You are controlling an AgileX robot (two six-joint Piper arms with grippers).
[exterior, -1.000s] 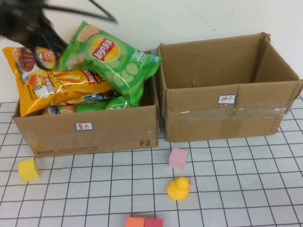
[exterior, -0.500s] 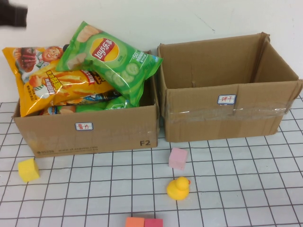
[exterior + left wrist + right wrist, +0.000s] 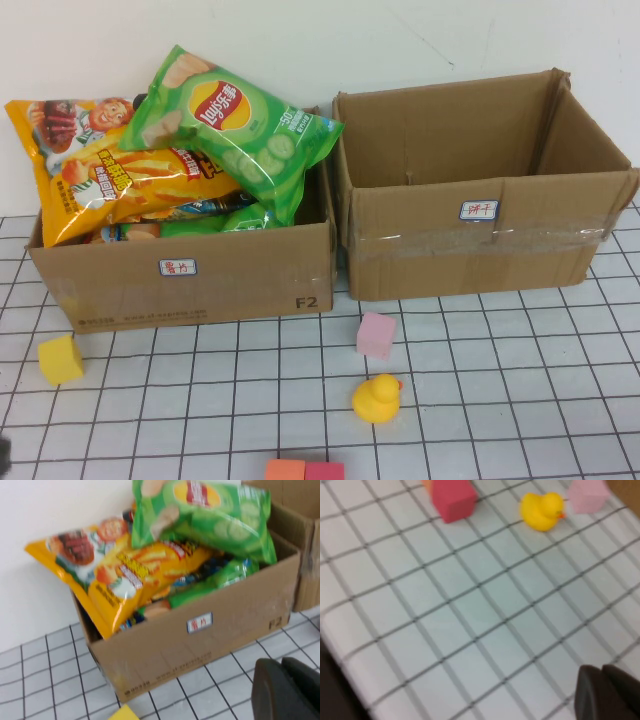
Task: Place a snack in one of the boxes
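A plain white wall [image 3: 400, 40] backs a white table surface [image 3: 500, 400] ruled with a black grid. Two open cardboard boxes stand side by side against the wall: the left box [image 3: 200, 285] heaped with snack bags, the right box [image 3: 480, 240] showing only bare cardboard inside. A green chip bag [image 3: 240, 125] lies on top of the heap, overlapping an orange snack bag [image 3: 95, 165] that leans over the box's left rim. On the grid before the boxes lie a yellow block [image 3: 60, 358], a pink block [image 3: 376, 333], a yellow rubber duck [image 3: 377, 398] and, at the near edge, an orange block [image 3: 285, 470] touching a red block [image 3: 324, 470]. The left gripper [image 3: 287, 690] hangs near the left box's front; the right gripper [image 3: 605, 692] hangs over bare grid. Both are shut, holding nothing.
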